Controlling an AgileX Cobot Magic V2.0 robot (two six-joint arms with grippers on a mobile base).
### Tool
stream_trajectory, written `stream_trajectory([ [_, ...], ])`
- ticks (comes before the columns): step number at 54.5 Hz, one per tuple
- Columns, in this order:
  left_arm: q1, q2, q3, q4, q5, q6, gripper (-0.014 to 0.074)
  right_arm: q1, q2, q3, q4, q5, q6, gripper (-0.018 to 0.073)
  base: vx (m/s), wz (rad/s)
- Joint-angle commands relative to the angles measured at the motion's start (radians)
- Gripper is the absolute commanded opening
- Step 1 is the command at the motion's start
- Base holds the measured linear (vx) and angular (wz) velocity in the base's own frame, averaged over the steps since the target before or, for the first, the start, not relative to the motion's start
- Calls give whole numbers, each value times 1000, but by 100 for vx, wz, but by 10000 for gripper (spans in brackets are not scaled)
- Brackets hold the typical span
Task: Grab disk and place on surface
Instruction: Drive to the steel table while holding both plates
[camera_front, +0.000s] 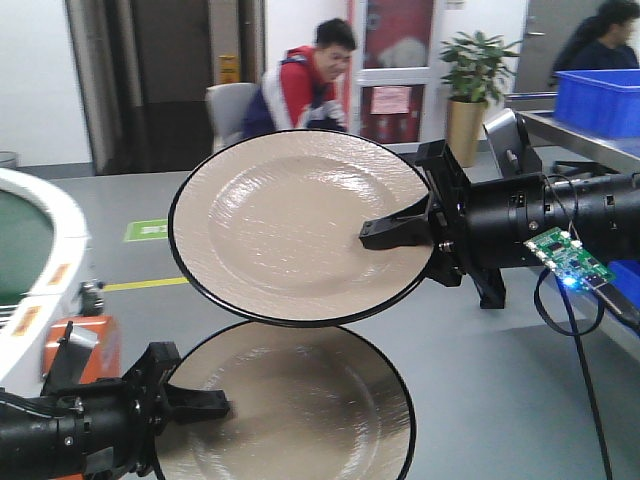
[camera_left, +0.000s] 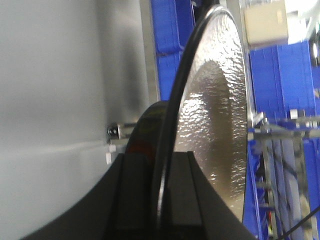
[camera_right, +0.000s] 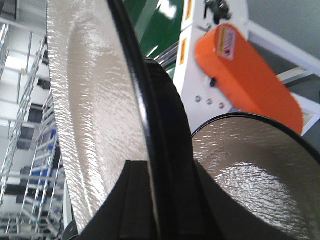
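Exterior front-facing view showed two round, cream plates with black rims, each held in the air by one arm. The upper plate (camera_front: 290, 225) stood nearly upright with its face toward the camera. The right gripper (camera_front: 375, 235) was clamped on its right rim, one black finger (camera_front: 400, 230) lying across the face and the other hidden behind. A small green circuit board (camera_front: 568, 262) with a lit blue light hung off that arm.

The lower plate (camera_front: 300, 410) sat just beneath the first, tilted back and partly cut off by the bottom edge. The left gripper (camera_front: 215, 405) was closed on its left rim. I could not tell whether the two rims touched.

At the far left lay a green belt (camera_front: 20, 240) in a white frame. Behind were a man in a red jacket (camera_front: 310, 80), a potted plant (camera_front: 470, 70) and a blue bin (camera_front: 600, 100).

The left wrist view showed the lower plate (camera_left: 215, 125) edge-on, its rim seated between the left gripper's (camera_left: 162, 200) two dark fingers.

The right wrist view showed the upper plate (camera_right: 95, 100) edge-on, pinched in the right gripper (camera_right: 152, 200), with the lower plate (camera_right: 250, 165) below and an orange cover (camera_right: 250, 75) beside the green belt (camera_right: 150, 25).
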Motion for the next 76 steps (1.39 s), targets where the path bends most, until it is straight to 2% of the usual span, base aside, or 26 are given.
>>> stream_trajectory([
  [1, -3, -44, -39, -138, 67, -17, 1, -4, -48, -45, 121, -39, -14, -8, 5, -46],
  [42, -3, -44, -39, -138, 67, -17, 1, -4, -48, -45, 121, -39, -14, -8, 15, -27],
  [76, -3, -44, -39, -138, 67, -17, 1, -4, -48, -45, 121, -39, -14, -8, 28, -6],
])
